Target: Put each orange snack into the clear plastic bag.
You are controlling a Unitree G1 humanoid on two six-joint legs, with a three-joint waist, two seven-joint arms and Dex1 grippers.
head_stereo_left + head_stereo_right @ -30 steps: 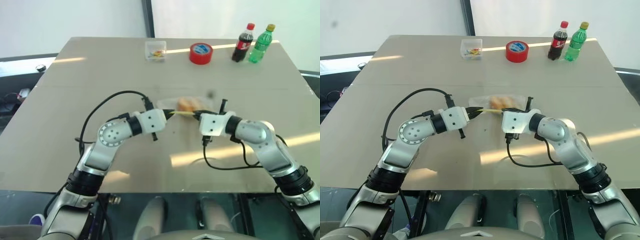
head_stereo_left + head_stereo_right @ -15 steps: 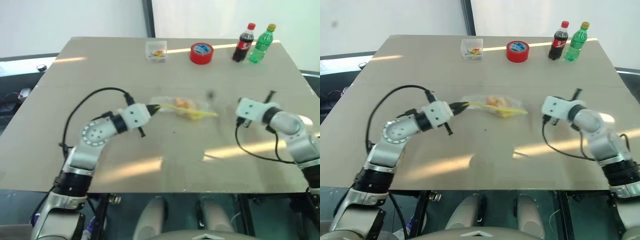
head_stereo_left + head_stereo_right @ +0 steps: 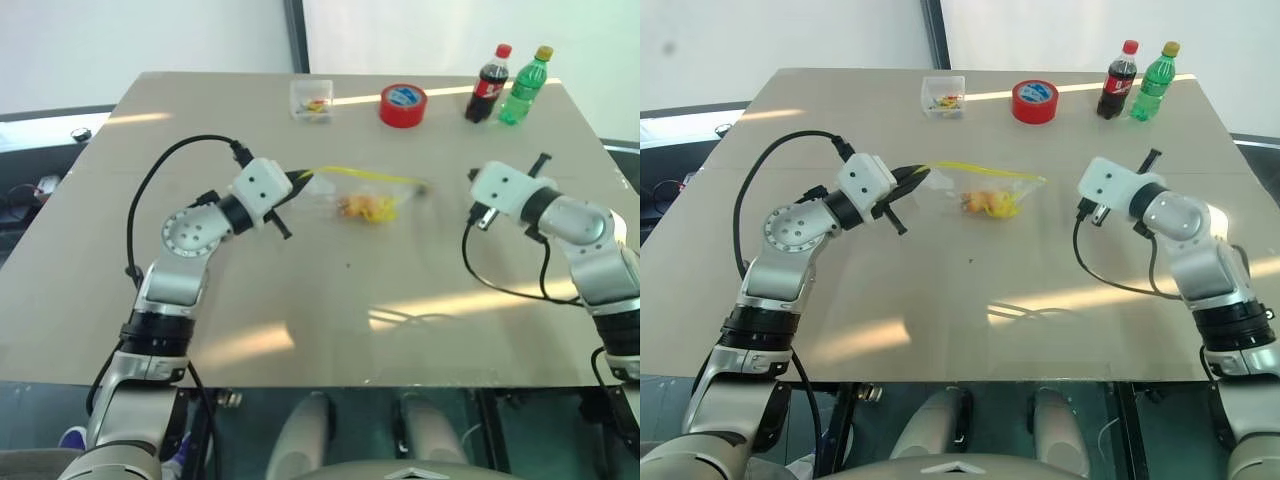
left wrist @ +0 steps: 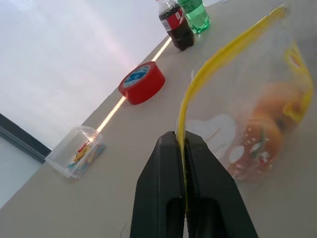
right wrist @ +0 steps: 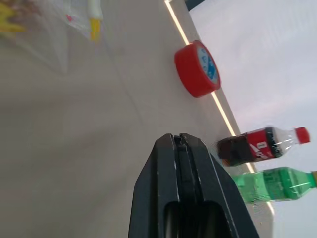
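Here, your left gripper (image 4: 184,144) was clenched on the yellow strip of the clear plastic bag (image 3: 365,195), which hung lifted above the table (image 3: 330,300) just above the centre of the frame, with the orange snacks (image 3: 362,207) inside it. Your right gripper (image 5: 179,141) was pinched shut on nothing, well apart at centre right, while the red tape roll (image 3: 402,105) and two bottles (image 3: 510,85) stood at upper right.
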